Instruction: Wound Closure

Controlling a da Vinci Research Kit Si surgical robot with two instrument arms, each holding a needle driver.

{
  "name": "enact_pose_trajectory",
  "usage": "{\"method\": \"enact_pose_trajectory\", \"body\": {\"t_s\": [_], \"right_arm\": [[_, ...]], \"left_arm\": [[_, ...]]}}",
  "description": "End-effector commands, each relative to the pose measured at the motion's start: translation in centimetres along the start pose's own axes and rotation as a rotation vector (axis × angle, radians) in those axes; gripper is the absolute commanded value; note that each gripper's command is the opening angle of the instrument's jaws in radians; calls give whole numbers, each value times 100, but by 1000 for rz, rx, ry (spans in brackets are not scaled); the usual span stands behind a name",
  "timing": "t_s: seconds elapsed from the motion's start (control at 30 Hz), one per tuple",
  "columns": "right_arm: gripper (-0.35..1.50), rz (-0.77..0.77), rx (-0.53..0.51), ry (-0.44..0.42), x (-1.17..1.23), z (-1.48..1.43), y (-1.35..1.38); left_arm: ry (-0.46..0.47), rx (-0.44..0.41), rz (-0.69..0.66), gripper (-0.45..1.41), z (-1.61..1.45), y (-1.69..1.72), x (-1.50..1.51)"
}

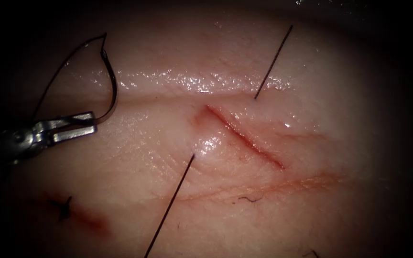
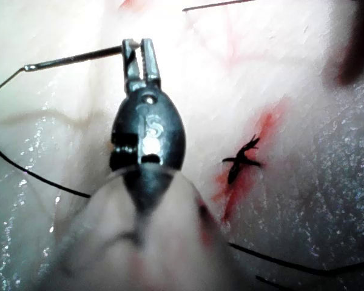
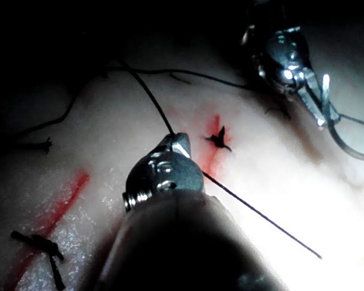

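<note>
- Tissue: pale pork belly with an open red cut running diagonally near the middle of the endoscope view.
- Left hand: well to the left of the cut, jaws closed on the needle near one end of its curve.
- Needle: held clear above the tissue, not in it, arcing up from the jaws to its thread end.
- Thread: loops from the needle's top end down past the left hand; two strands enter the tissue, one on each side of the cut.
- Right hand: jaws closed on a thread strand, seen in the right wrist view.
- Knotted stitch: lower left, in red fluid.
</note>
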Motion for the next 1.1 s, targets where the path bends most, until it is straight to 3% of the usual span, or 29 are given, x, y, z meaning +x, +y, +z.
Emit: {"method": "enact_pose_trajectory", "body": {"t_s": [0.03,0.2,0.23,0.27,0.3,0.37,0.7,0.83,0.97,1.03,1.1], "right_arm": [[-35,-3,4,4,4,9,-5],[-35,-5,13,13,11,9,-9],[15,-1,6,19,9,8,-4],[83,14,2,23,8,6,-1],[114,53,-2,32,4,1,5],[128,83,-21,14,-4,-11,13],[148,165,-182,-100,-69,-127,91],[146,165,-223,-134,-90,-141,117],[145,167,-247,-202,-123,-133,141],[135,177,-274,-239,-138,-126,151],[119,333,-337,-240,-152,-118,162]], "left_arm": [[0,-1,-1,-45,6,3,-6],[0,-1,-1,-45,6,3,-6],[0,-2,-1,-45,6,3,-6],[0,-2,-1,-45,6,3,-6],[0,-2,-1,-45,6,3,-6],[0,-2,-1,-45,6,3,-6],[-3,4,4,-45,13,4,-10],[-6,4,8,-45,20,6,-12],[-7,1,8,-45,20,7,-13],[-7,0,9,-45,20,7,-13],[-7,0,9,-45,20,7,-13]]}}
